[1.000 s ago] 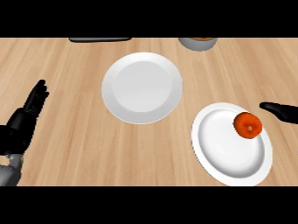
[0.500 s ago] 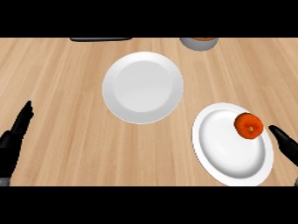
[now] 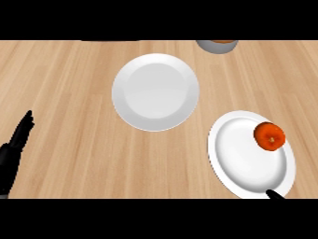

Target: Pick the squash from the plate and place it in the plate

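While the orange squash (image 3: 270,136) sits on the near-right plate (image 3: 247,163), the left hand (image 3: 8,158) rests near the bench's (image 3: 65,93) left edge, fingers straight; the right hand's (image 3: 275,194) fingers I cannot tell.

bright, even light; faint shadows
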